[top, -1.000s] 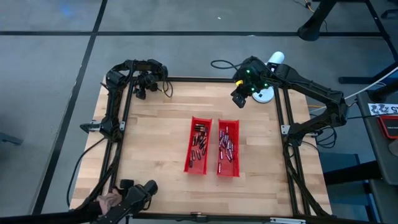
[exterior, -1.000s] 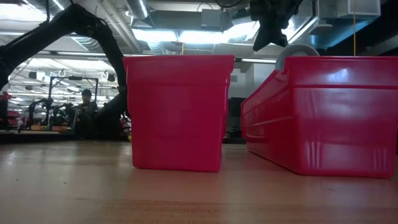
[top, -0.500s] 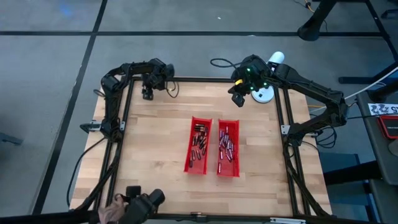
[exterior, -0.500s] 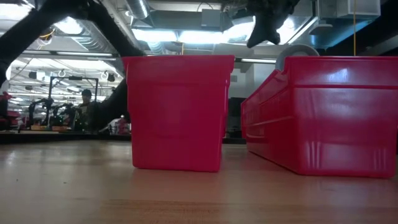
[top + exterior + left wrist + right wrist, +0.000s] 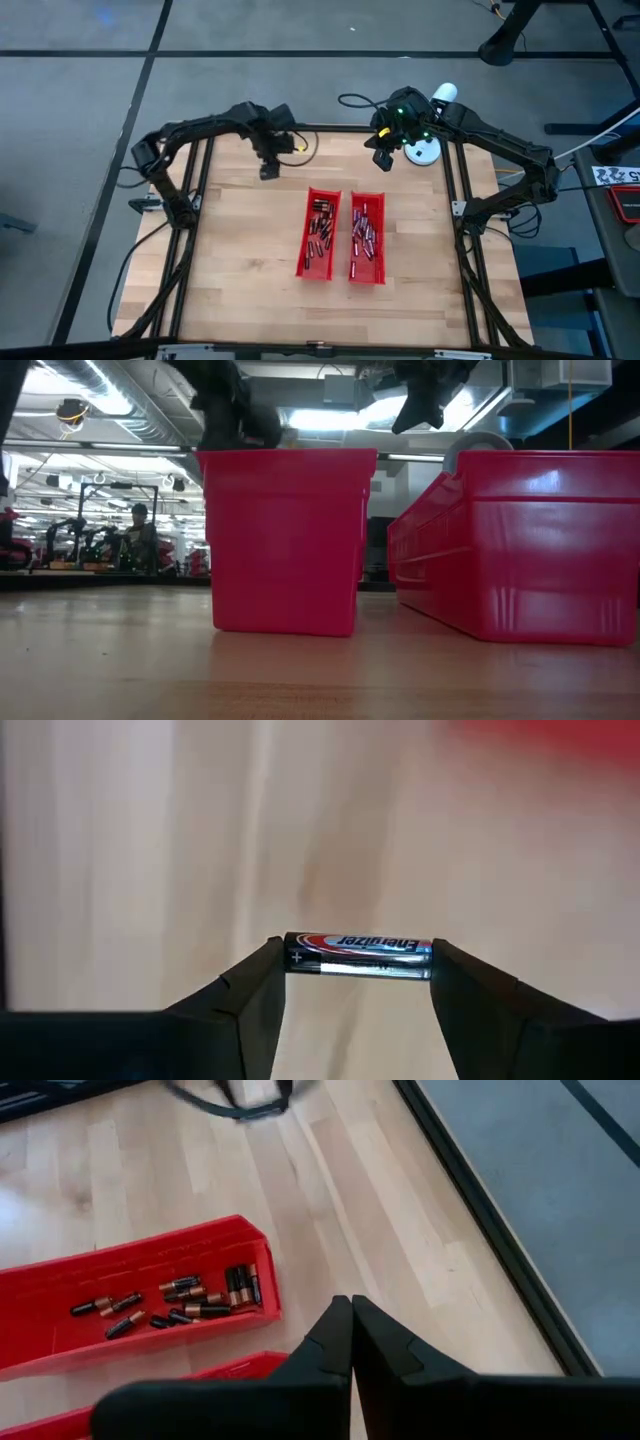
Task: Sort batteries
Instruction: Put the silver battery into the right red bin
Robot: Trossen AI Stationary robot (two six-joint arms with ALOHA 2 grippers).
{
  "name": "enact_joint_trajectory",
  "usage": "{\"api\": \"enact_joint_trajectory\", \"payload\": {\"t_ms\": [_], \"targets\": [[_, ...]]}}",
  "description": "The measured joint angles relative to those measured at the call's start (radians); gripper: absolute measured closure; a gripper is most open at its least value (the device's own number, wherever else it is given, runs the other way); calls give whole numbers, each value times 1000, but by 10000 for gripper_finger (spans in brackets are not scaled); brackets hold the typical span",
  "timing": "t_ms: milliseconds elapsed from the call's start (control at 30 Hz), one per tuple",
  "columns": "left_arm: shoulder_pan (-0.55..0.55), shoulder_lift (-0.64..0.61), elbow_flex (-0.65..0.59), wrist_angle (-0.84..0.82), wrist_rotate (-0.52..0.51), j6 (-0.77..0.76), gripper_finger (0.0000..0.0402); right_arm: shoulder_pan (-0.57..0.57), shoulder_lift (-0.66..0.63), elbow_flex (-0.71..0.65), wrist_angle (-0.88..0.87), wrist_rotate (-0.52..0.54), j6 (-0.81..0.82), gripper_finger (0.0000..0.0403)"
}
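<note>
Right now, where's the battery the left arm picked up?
The battery is clamped end to end in the left gripper, over bare table near its far edge, just up-left of the left red tray.

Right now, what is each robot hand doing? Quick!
Left gripper: shut on one battery, held end to end between its fingers, above the wooden table.
Right gripper: shut, holding nothing, near the table's far edge.
</note>
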Motion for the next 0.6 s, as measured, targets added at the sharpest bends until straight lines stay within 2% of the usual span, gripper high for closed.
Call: {"api": "enact_joint_trajectory", "payload": {"t_ms": [133,267,500,600], "targets": [[-77,-68,0,145,165,-31,196,0,0,0,0,0,4,397],[-135,-98,1,301,271,-88,196,0,0,0,-1,1,49,397],[-235,-80,1,514,336,-132,196,1,0,0,-53,10,204,397],[-293,-64,0,593,339,-117,196,2,-13,-1,-112,60,267,397]]}}
